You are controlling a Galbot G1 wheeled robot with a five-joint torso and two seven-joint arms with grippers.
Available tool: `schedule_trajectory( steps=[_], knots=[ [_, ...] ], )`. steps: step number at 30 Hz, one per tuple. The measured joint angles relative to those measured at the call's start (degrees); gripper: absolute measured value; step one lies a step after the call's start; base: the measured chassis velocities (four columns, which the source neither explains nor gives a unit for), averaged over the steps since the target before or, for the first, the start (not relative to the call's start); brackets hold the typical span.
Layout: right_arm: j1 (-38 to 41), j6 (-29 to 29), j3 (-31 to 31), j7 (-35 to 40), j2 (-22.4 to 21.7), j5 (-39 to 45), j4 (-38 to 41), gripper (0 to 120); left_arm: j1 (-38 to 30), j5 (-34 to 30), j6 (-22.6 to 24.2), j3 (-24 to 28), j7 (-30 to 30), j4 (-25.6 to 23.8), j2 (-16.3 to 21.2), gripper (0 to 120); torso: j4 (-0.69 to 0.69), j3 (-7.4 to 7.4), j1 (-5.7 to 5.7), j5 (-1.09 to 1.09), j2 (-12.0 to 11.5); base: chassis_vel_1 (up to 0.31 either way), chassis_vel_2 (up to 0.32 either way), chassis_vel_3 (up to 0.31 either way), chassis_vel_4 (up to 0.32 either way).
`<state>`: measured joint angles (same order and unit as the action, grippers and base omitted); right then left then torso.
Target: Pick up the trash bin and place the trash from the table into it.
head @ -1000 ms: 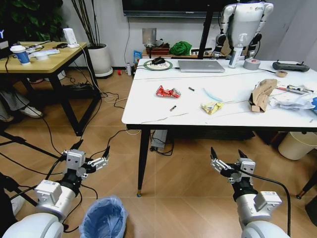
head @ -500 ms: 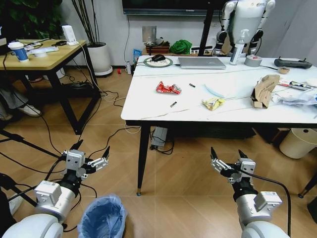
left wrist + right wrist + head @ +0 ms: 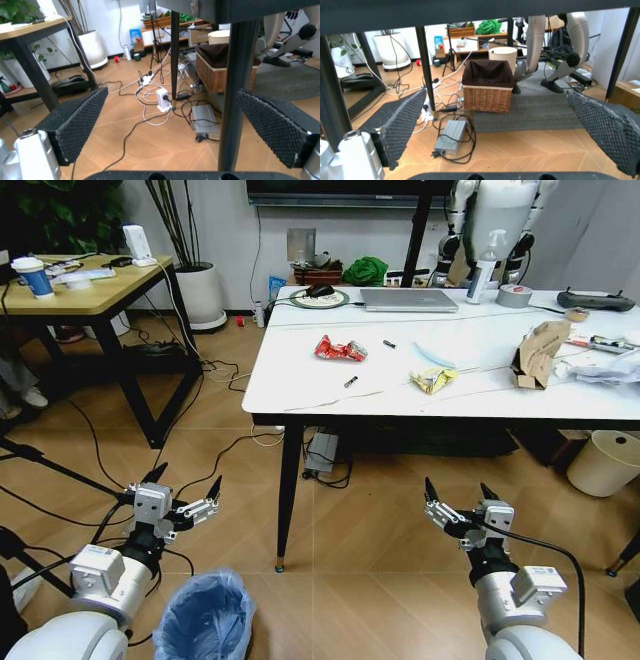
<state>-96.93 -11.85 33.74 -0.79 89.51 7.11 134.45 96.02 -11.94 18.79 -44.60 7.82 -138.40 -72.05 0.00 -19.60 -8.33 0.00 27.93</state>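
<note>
Left gripper (image 3: 182, 498): fingers (image 3: 75, 123) spread wide, gripping nothing, hanging low above the floor short of the table (image 3: 300, 385). Trash bin (image 3: 205, 620) with the light-blue bag sitting on the floor just below and beside that gripper, nearer the robot, not touching, not lifted. Black table leg (image 3: 235, 93) standing between and beyond the left pads in the wrist view.

Right gripper (image 3: 456, 502): pads (image 3: 400, 125) likewise parted, empty, hovering at about the same height under the table's near edge; wicker basket (image 3: 488, 90) well beyond them on the far side.

Trash lying on the tabletop, well above and ahead of both sets of fingers: red wrapper (image 3: 340, 350), yellow wrapper (image 3: 433, 380), torn brown cardboard (image 3: 538, 352), crumpled white plastic (image 3: 605, 368) at the far right.

Progress, judging from this: nothing done. Bin pickup pending, every scrap waiting to be collected. Looking like the approach stage, left gripper best placed for the bin rim.
</note>
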Motion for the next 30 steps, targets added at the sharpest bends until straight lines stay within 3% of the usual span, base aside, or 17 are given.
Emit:
schedule_trajectory(
  steps=[30],
  knots=[
    [-0.1, 0.2, -0.1, 1.0, 0.2, -0.2, 0.0, 100, 0.3, 0.2, -0.7, -0.5, 0.1, 0.2, 0.1, 100, 0.0, 4.47, 2.32, 0.0, -6.8, 0.0, 0.0, 0.0, 0.0]
  ],
)
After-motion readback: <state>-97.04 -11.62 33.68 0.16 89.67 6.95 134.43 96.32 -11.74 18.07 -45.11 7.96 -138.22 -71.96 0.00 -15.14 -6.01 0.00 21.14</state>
